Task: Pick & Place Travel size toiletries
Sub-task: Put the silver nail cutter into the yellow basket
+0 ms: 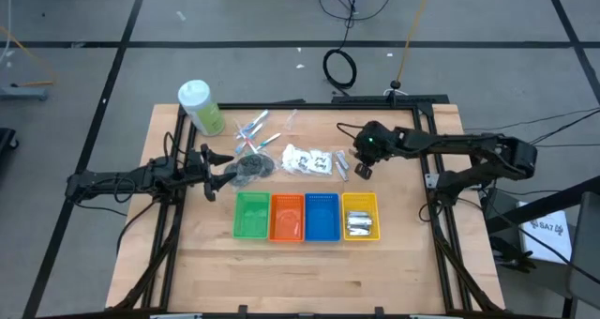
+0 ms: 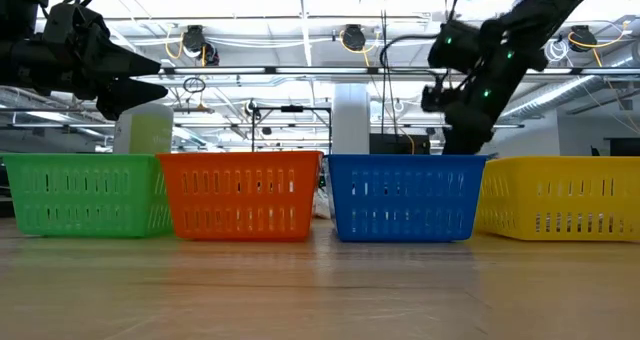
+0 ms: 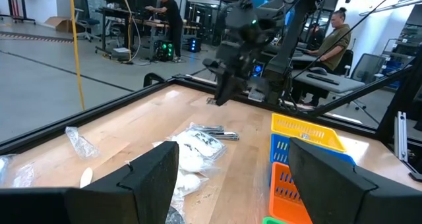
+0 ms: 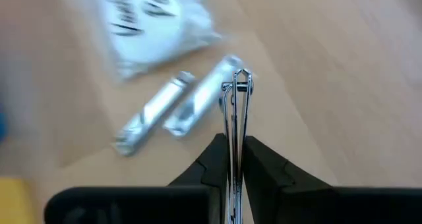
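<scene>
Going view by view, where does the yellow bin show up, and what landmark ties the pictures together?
High view: yellow bin, rightmost of the four-bin row, silver tubes inside.
Low view: yellow bin, far right, beside the blue bin.
Left wrist view: yellow bin, beyond the blue bin.
Right wrist view: not clearly in it.
Shared landmark: the blue bin next to it.

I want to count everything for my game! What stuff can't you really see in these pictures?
- Low view: the bins hide the smaller items behind them.
- High view: items in the yellow bin are too small to name.
- Right wrist view: the packet is blurred, its print unreadable.
- Right wrist view: the right gripper hides the lower part of its thin silver piece.
</scene>
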